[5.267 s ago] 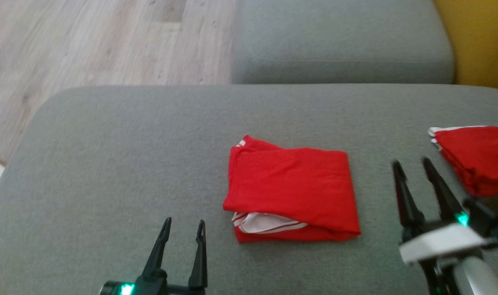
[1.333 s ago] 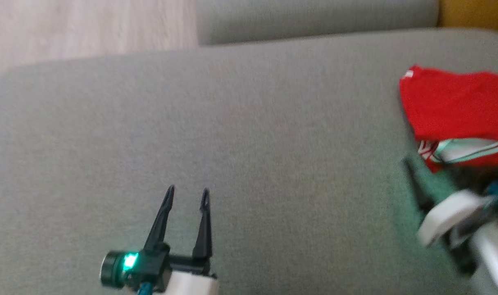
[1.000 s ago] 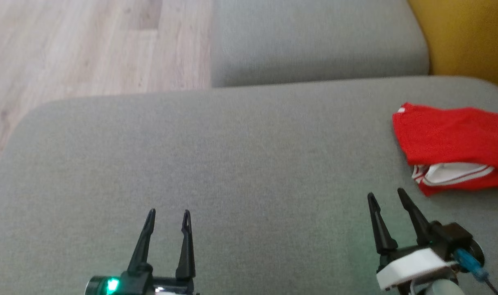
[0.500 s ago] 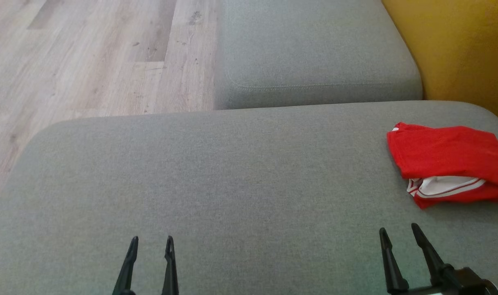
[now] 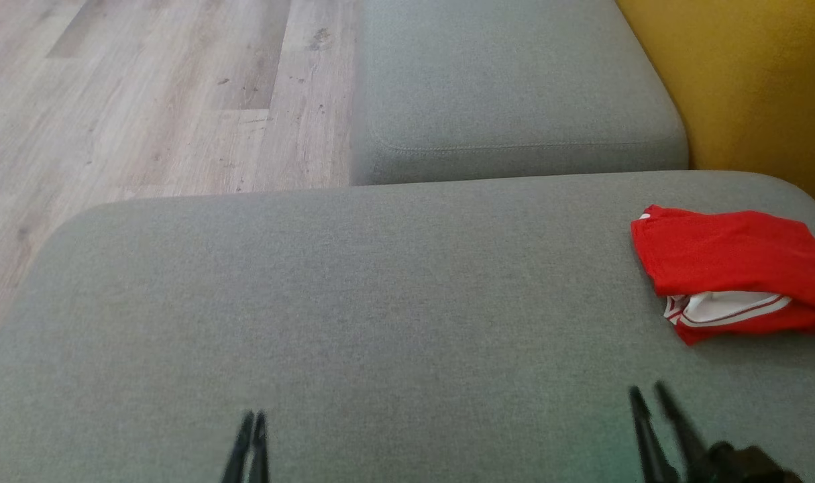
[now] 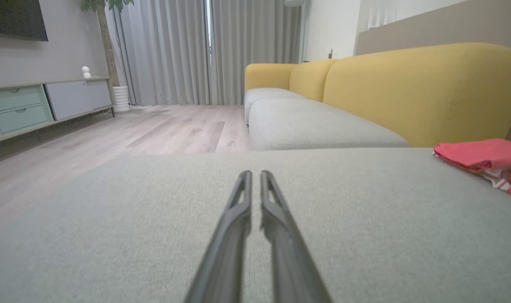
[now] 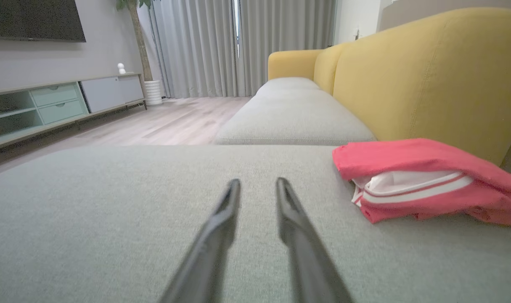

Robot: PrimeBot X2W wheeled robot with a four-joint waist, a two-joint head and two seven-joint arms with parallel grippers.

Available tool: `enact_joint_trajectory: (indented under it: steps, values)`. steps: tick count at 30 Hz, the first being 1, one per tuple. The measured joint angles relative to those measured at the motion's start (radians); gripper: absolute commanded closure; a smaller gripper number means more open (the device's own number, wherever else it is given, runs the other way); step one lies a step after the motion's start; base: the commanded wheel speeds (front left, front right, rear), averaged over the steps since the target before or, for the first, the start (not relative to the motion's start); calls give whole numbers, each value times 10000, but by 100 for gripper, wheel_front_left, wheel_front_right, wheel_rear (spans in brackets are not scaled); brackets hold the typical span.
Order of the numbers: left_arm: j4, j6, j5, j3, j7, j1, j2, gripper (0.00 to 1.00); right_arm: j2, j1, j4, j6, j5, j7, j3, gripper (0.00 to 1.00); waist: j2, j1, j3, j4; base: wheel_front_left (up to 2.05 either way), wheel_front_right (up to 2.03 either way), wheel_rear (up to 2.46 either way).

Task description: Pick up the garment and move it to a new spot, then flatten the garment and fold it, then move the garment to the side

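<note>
The garment (image 5: 729, 261) is a red folded piece with a white striped trim showing at its near edge. It lies at the right end of the grey cushion (image 5: 380, 302). It also appears at the right edge of the left wrist view as the garment (image 6: 482, 153), and ahead and to the right of my right fingers as the garment (image 7: 411, 168). My left gripper (image 5: 253, 417) is low at the front, far left of it, fingers almost together on nothing (image 6: 255, 173). My right gripper (image 5: 648, 392) stands open and empty (image 7: 257, 182), short of the garment.
A second grey seat cushion (image 5: 514, 80) lies beyond the near one, with a seam between them. The yellow backrest (image 5: 749, 87) rises at the right. Wooden floor (image 5: 145, 100) drops away at the left. A low cabinet (image 6: 36, 105) stands far off.
Both grippers' fingers have drawn closer together, the left almost fully, and both have sunk toward the bottom edge. Before that the folded garment went from the cushion's middle to its right end.
</note>
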Motion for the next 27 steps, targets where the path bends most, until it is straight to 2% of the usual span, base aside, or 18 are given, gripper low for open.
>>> enact_joint_trajectory:
  steps: [3,27]
  values:
    - [345,0,-102,0,15,203,0,100,2,158,357,0,98,31,31,100,0,0,22,-7,0,0,0]
    - [686,-405,-3335,328,579,-299,73,100,-12,-304,550,0,3390,562,-98,100,0,0,349,-93,0,0,0]
